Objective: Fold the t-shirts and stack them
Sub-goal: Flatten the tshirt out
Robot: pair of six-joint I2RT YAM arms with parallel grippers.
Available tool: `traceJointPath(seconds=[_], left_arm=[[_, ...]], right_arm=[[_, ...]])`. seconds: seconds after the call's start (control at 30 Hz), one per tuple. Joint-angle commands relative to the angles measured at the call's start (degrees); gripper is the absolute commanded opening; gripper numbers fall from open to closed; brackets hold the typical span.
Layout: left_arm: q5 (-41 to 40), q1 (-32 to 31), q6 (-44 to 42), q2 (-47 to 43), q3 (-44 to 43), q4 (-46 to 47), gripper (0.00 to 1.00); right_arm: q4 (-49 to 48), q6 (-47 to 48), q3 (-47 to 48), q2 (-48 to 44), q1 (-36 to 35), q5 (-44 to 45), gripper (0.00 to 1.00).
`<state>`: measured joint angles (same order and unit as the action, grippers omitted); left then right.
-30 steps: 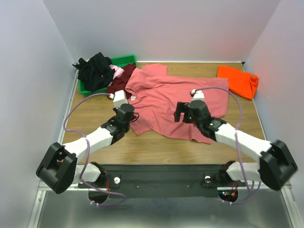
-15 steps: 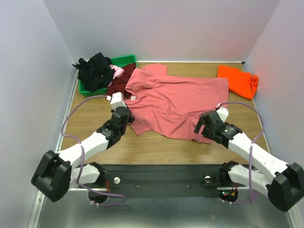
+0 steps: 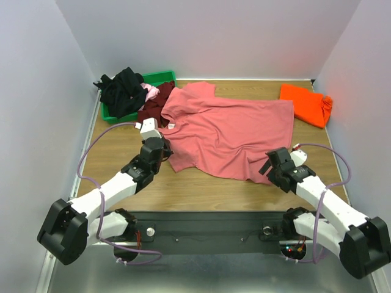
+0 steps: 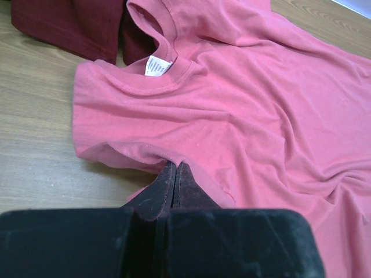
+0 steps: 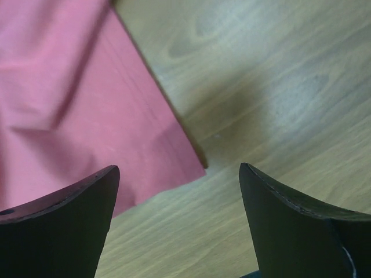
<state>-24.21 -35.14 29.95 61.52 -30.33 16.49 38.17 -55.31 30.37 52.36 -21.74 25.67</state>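
- My left hand [image 4: 175, 168] was clamped shut on the sleeve hem of the salmon-pink t-shirt [image 4: 232, 116].
- My right hand [image 5: 178, 169] stood apart over that shirt's 5 o'clock corner.
- Shirt lay spread mid-worktop [image 3: 195, 183]; orange t-shirt [image 3: 305, 104] at 2 o'clock.

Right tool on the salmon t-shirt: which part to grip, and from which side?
Grip the hem corner of the salmon t-shirt. It lies flat on the table with bare wood just beyond its edge. I'd bring the open right tool down from that bare-wood side, so that one finger can slide under the edge and pinch it.
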Motion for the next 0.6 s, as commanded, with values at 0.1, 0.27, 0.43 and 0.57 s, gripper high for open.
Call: traceJointPath(seconds=[0.1, 0.27, 0.43, 0.57], left_arm=[[-0.14, 0.15, -0.42, -3.16, 1.32, 1.88, 0.0], [-0.49, 0.15, -0.25, -3.77, 1.41, 1.61, 0.0], [-0.4, 0.15, -0.16, -3.6, 1.5, 1.62, 0.0], [-0.49, 0.15, -0.25, -3.6, 1.32, 1.61, 0.0]], right_arm=[[-4.51, -2.52, -1.8, 2.4, 0.73, -2.29, 0.85], [-7.32, -3.66, -4.35, 3.89, 1.34, -4.75, 0.75], [-9.25, -4.28, -6.29, 5.21, 1.43, -5.72, 0.68], [-9.26, -4.72, -6.64, 4.51, 1.52, -5.28, 0.59]])
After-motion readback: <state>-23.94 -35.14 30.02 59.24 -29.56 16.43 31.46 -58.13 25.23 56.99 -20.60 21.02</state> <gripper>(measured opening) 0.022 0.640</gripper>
